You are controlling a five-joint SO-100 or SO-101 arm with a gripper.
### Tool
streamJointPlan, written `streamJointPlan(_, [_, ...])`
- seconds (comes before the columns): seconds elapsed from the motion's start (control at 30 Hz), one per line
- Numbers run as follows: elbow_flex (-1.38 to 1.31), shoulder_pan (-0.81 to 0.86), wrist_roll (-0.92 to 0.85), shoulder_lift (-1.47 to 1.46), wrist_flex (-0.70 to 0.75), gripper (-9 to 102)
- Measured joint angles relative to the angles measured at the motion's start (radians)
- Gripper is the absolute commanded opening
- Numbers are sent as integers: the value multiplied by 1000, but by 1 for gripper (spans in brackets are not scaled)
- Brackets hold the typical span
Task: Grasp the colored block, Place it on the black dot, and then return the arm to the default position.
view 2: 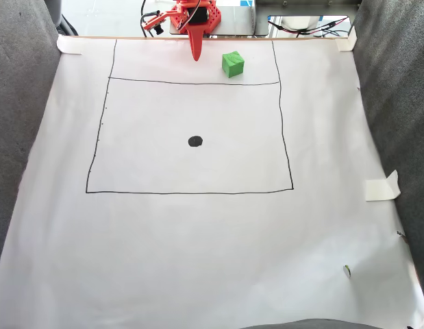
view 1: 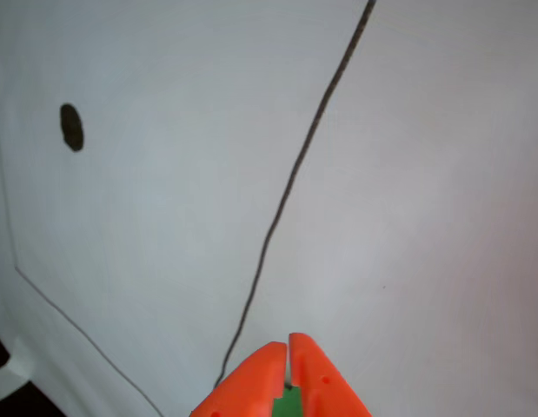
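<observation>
In the fixed view the bright green block (view 2: pixel 233 64) rests on the white paper near the far edge, just above the drawn rectangle's top line. The black dot (view 2: pixel 195 141) lies inside the rectangle, well in front of the block. My orange gripper (view 2: pixel 196 56) hangs tip-down at the far edge, a short way left of the block and apart from it, fingers pressed together and holding nothing. The other view has the same shut gripper (view 1: pixel 288 340) at the bottom edge, with a green piece between the fingers lower down, and the black dot (view 1: pixel 71 127) at upper left.
White paper (view 2: pixel 198 240) covers the table, marked with thin dark lines (view 1: pixel 286 200). Grey fabric walls (view 2: pixel 20 103) rise on both sides. Tape tabs (view 2: pixel 383 186) hold the paper's edges. The arm's base and cables (view 2: pixel 198 17) sit beyond the far edge.
</observation>
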Motion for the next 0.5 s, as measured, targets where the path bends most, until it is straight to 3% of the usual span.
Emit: streamJointPlan(0.5, [0,25,18,0,0,0])
